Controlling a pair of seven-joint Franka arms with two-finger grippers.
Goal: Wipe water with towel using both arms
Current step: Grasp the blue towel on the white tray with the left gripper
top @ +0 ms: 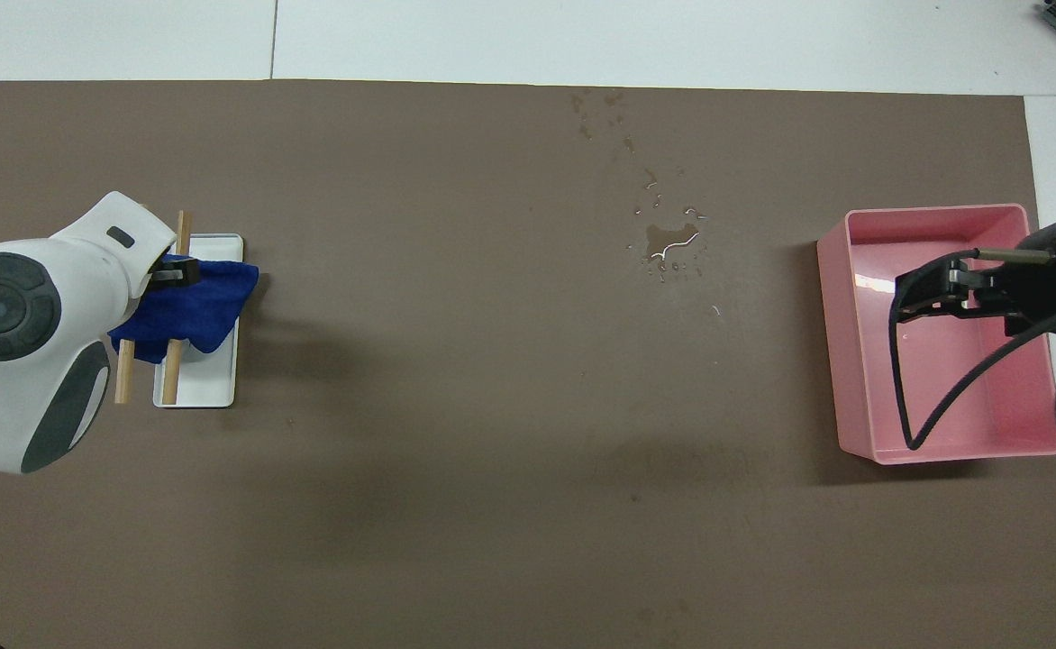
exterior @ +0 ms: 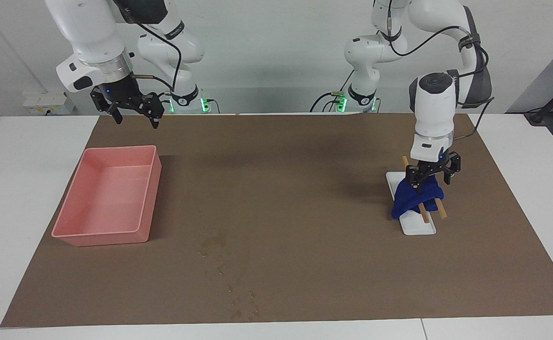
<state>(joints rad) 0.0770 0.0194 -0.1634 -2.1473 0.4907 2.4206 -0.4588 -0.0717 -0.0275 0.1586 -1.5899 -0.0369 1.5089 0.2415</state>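
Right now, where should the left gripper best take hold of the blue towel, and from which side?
Probably from straight above, on the raised fold of the blue towel where it drapes over the two wooden rods. The open left gripper is already down there.
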